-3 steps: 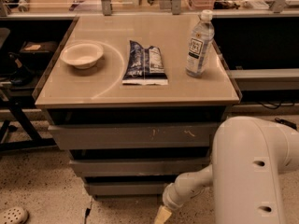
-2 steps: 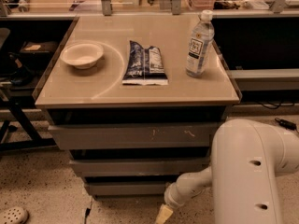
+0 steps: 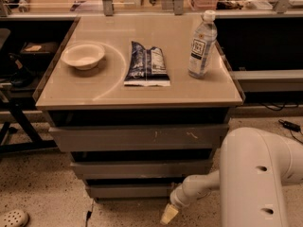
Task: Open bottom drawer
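The bottom drawer (image 3: 128, 191) is the lowest and smallest of three grey fronts under the tan cabinet top. It looks shut, flush under the middle drawer (image 3: 139, 168). The top drawer (image 3: 137, 137) has white scratch marks. My white arm comes in from the lower right. My gripper (image 3: 169, 214) hangs low, just below the bottom drawer's right half, close to the floor. Its white body and pale tip show.
On the cabinet top (image 3: 104, 86) stand a white bowl (image 3: 83, 56), a dark blue snack bag (image 3: 147, 64) and a clear water bottle (image 3: 202, 44). A black stand (image 3: 16, 112) is at the left. A shoe (image 3: 12, 218) lies on the speckled floor.
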Motion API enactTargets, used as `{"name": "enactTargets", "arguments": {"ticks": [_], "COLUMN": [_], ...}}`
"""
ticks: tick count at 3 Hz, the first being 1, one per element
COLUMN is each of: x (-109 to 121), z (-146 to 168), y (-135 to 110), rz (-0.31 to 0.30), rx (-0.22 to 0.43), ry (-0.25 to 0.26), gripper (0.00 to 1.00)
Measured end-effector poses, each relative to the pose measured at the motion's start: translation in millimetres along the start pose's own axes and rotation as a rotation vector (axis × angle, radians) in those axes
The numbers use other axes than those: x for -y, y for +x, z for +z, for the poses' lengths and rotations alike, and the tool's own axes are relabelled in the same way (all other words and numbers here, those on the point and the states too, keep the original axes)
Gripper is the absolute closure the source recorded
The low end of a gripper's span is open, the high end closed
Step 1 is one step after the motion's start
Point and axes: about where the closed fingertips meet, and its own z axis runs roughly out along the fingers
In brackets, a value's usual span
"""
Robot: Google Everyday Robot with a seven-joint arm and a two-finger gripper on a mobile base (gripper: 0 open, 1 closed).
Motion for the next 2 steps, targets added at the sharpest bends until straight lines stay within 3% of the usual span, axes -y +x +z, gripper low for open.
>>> {"name": "enactTargets", "arguments": {"ticks": [2], "x": [25], "z": [13], "y": [-2], "rz": [-0.011], "rx": [0.020], "ry": [0.022], "gripper": [0.00]}}
